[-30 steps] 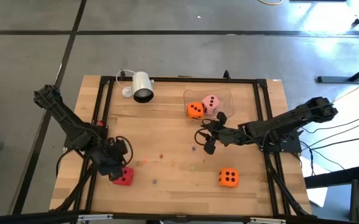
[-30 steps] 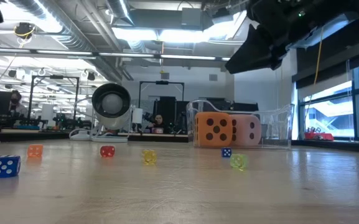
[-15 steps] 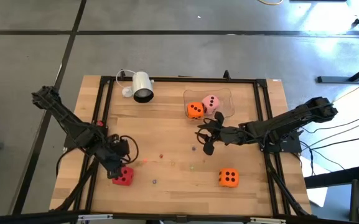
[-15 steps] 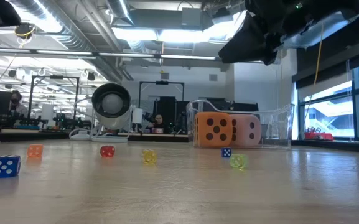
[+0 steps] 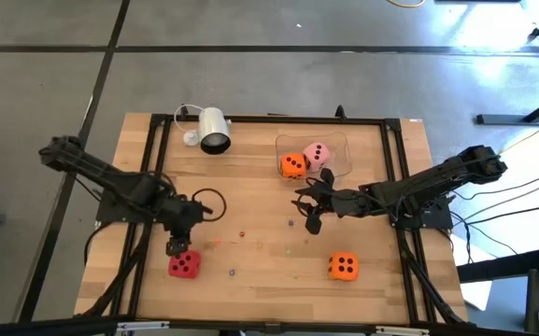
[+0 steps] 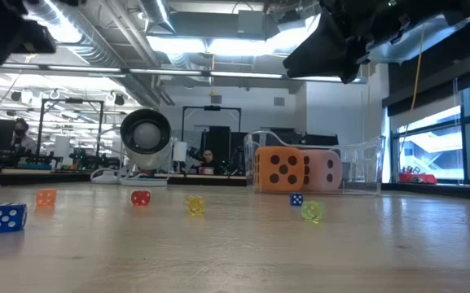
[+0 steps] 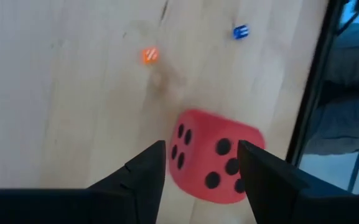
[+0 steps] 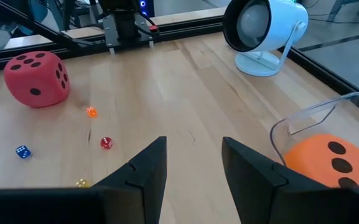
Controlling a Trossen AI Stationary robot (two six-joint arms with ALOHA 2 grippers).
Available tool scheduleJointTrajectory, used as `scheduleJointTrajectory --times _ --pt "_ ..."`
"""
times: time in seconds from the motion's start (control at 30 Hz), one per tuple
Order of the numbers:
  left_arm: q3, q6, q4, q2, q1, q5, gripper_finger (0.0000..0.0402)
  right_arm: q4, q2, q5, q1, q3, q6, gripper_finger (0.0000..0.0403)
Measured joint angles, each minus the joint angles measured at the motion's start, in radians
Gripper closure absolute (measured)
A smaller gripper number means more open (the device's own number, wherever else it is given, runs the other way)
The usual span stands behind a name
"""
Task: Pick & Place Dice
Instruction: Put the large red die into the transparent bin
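Note:
The red die point(image 5: 184, 265) rests on the wood near the table's left front; my left gripper point(image 5: 174, 246) hangs open just beyond it. In the left wrist view the red die point(image 7: 213, 155) shows between the open gripper point(image 7: 201, 155), whose fingers stand on either side of it. An orange die point(image 5: 292, 165) and the pale pink die point(image 5: 316, 156) sit in a clear container point(image 5: 336, 149). The second orange die point(image 5: 344, 268) lies near the front right. My right gripper point(image 5: 306, 211) hovers open at mid-table, close in front of the container.
A white cylindrical lamp point(image 5: 213, 131) stands at the far left of the table. Several tiny coloured dice lie scattered mid-table, such as a blue one point(image 6: 6, 216) and a yellow one point(image 6: 195, 204). A black frame point(image 5: 157, 149) borders the table; bare wood lies between the arms.
My left arm has swung its wrist toward the table's right and stretched out lower over the table. Its gripper now sits just on the far side of the red die, which shows more fully from above. My right gripper has barely shifted.

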State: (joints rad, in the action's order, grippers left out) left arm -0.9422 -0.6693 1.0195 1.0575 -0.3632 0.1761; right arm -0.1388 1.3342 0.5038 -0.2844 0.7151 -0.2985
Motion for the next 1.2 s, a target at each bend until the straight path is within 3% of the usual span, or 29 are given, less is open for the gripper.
scheduleJointTrajectory --times 0.3,0.57,0.87,1.2 --pt "0.23 0.0 -0.206 -0.05 0.085 0.263 0.0214 0.0 0.0 0.0 0.0 0.0 0.0 0.025" --pt "0.327 0.003 -0.267 -0.064 0.084 0.273 0.0217 0.0 0.0 0.0 0.0 0.0 0.003 0.025" --pt "0.423 -0.038 -0.499 -0.064 0.083 0.382 0.0217 0.0 0.0 0.001 0.0 0.0 0.003 0.0249" --pt "0.428 -0.091 -0.5 -0.064 0.026 0.374 0.0217 0.0 0.0 0.001 0.0 0.0 0.002 0.0249"
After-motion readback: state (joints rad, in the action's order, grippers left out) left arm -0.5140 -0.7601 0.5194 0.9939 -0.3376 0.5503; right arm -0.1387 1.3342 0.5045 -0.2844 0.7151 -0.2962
